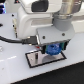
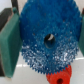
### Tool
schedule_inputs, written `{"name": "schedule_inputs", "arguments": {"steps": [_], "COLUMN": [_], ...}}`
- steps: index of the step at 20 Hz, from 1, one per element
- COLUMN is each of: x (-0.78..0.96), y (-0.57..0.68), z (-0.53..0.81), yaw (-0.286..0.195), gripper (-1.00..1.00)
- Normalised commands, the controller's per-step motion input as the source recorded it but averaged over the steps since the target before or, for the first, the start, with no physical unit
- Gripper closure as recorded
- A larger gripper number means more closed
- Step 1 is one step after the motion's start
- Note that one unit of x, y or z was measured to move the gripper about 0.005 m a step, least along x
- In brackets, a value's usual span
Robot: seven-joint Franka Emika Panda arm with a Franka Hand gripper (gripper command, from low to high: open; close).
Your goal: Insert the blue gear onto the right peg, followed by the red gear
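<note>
Filling nearly the whole wrist view, the blue gear (image 2: 47, 40) is sitting between the two fingers of the hand (image 2: 46, 42), and we are seeing its toothed rim and dark centre hole face-on. A dark green finger pad (image 2: 9, 42) is pressing against one edge of the gear, and the other finger is just showing at the opposite edge, so we are reading the hand as clamped on the blue gear. Past the gear's rim, part of the red gear (image 2: 60, 78) is peeking out on the pale surface (image 2: 20, 79).

In the exterior view we are watching the hand (image 1: 52, 50) holding the blue gear (image 1: 53, 49) low over the grey base plate (image 1: 37, 60) with its black border. The white arm (image 1: 37, 22) is not blocking the dark peg on the plate, and we can see the gear to the right of it.
</note>
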Motion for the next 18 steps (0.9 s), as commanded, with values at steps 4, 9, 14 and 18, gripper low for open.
{"name": "schedule_inputs", "arguments": {"steps": [4, 9, 14, 18], "x": [0.06, 0.03, 0.09, 0.07], "y": [0.04, 0.01, -0.07, -0.05], "z": [0.23, 0.1, 0.07, -0.1], "yaw": [0.0, 0.0, 0.0, 0.0], "gripper": [1.0, 1.0, 1.0, 1.0]}}
